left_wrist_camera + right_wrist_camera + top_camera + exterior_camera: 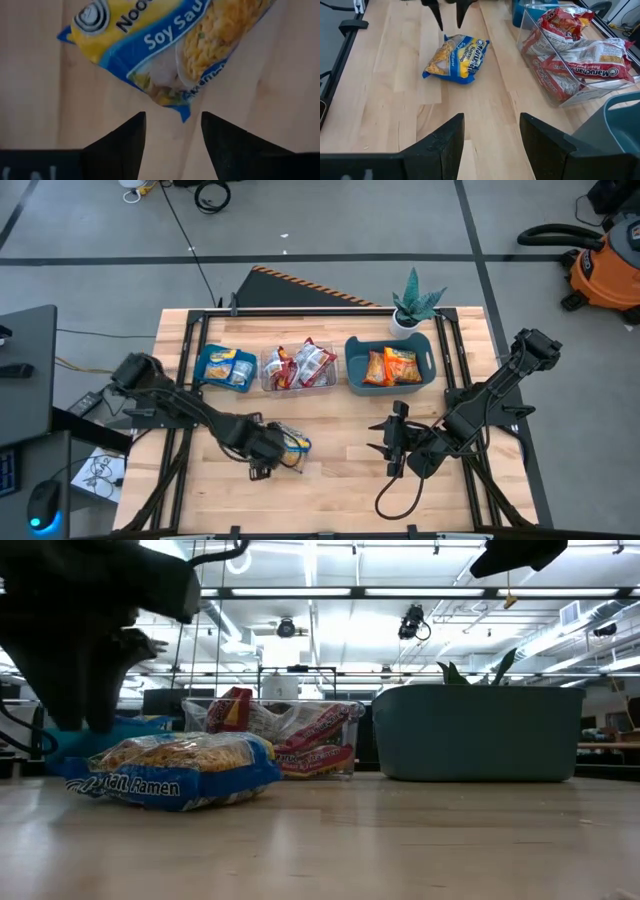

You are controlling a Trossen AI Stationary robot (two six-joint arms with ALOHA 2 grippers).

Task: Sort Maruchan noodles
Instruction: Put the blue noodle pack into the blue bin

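Note:
A blue-and-yellow noodle packet (295,444) lies flat on the wooden table, also seen in the low view (170,772) and the right wrist view (456,57). My left gripper (279,445) is open just above its left end. Its fingertips (172,117) stand on either side of the packet's near corner (184,113) without touching it. My right gripper (385,442) is open and empty at the table's right, pointing toward the packet (492,125).
Along the far side stand a blue bin (207,356) with blue-and-yellow packets, a clear tub (298,387) with red-and-silver packets, and a blue bin (428,360) with orange packets. A small potted plant (415,305) stands behind the right bin.

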